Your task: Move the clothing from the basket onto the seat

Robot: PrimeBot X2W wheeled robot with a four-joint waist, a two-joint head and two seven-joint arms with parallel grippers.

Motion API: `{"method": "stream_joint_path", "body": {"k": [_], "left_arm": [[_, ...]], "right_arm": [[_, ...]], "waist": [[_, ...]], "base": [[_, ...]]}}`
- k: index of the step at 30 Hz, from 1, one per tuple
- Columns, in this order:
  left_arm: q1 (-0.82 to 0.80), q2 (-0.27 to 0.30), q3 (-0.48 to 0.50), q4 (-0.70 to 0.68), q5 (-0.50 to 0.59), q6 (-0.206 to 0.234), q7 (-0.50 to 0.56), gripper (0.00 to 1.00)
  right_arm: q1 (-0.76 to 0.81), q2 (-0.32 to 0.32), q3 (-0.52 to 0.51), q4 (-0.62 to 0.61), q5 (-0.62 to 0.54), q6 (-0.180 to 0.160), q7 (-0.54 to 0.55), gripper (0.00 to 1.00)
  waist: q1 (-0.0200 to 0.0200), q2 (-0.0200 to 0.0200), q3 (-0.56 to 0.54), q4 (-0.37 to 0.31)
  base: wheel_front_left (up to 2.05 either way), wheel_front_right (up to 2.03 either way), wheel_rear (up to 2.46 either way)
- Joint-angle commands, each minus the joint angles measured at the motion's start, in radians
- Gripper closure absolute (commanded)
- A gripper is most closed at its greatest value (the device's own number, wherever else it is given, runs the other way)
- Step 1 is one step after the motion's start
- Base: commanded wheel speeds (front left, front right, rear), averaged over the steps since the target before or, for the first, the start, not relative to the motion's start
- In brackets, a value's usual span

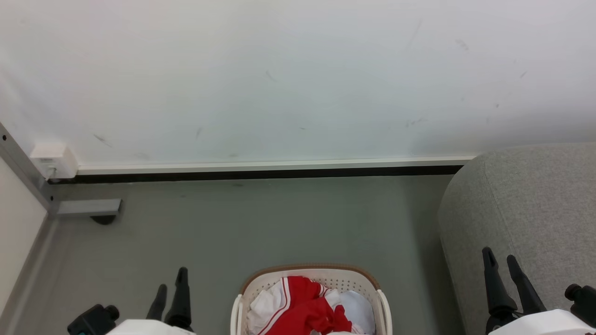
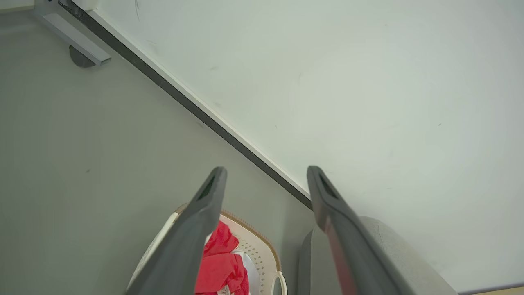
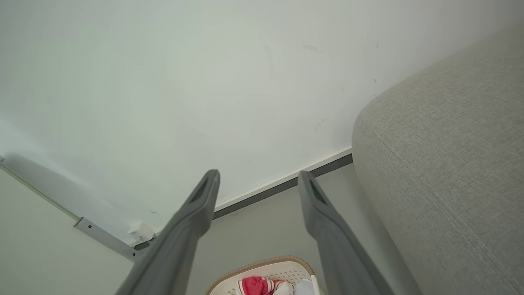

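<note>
Reaching down is needed: the red and white clothing is heaped in the laundry basket, between the left gripper and right gripper, both spread apart, empty. It is best pinched deeply at the top; the sofa is set beside the right gripper.

The clothing in front of me is bright red and white, with thin red-and-white stripes along one edge. The basket is creamy white, dotted with small holes, with a brown rim band. The sofa is pale grey, finely woven. The floor is dull grey-green, the wall off-white with faint dark scuffs, the skirting white over black. My fingers are dark grey.
</note>
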State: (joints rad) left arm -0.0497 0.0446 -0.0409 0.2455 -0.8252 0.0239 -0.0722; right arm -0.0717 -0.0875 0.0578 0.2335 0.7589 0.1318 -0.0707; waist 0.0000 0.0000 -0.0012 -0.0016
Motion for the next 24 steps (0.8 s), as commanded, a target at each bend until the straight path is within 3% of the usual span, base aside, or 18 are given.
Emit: {"method": "stream_joint_path", "body": {"k": [1, 24], "left_arm": [[-0.001, 0.011, -0.002, -0.017, 0.036, 0.008, -0.009, 0.0], [0.028, 0.034, -0.059, -0.075, 0.332, 0.086, -0.076, 0.0]], "right_arm": [[-0.018, -0.009, 0.005, -0.005, -0.035, -0.001, -0.01, 0.0], [-0.021, -0.015, 0.055, 0.008, -0.313, -0.001, -0.077, 0.0]], "waist": [[0.0, 0.0, 0.0, 0.0], [0.0, 0.0, -0.001, -0.002]], "base": [[0.0, 0.0, 0.0], [0.0, 0.0, 0.0]]}}
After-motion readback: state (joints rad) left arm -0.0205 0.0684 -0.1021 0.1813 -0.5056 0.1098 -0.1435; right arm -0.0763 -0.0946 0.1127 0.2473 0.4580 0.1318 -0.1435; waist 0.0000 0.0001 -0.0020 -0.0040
